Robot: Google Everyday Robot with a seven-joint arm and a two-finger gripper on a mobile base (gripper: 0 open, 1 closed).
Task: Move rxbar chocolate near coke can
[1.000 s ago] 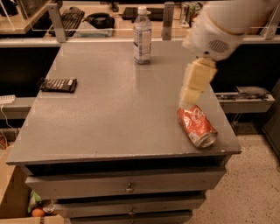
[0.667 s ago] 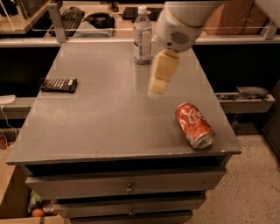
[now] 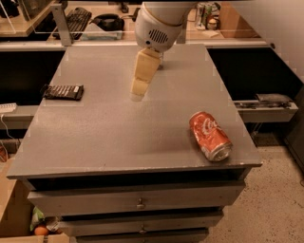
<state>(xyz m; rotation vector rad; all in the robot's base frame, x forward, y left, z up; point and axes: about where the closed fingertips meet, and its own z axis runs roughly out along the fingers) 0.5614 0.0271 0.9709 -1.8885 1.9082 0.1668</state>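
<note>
The rxbar chocolate (image 3: pixel 63 91) is a flat black bar with pale lettering, lying at the left edge of the grey table (image 3: pixel 109 137). The coke can (image 3: pixel 210 135) is red with white script and lies on its side near the front right corner. My gripper (image 3: pixel 137 93) hangs from the white arm over the middle of the table's far half, well right of the bar and left of the can. It holds nothing that I can see.
The arm's white housing (image 3: pixel 156 23) hides the table's back middle. Behind the table runs a desk with a keyboard (image 3: pixel 76 19) and cans (image 3: pixel 205 13). Drawers (image 3: pixel 137 201) sit under the tabletop. A shelf (image 3: pixel 266 104) stands at the right.
The arm has swung left from above the can to the table's middle. The water bottle at the back is now hidden behind the arm. The bar and the can have not moved.
</note>
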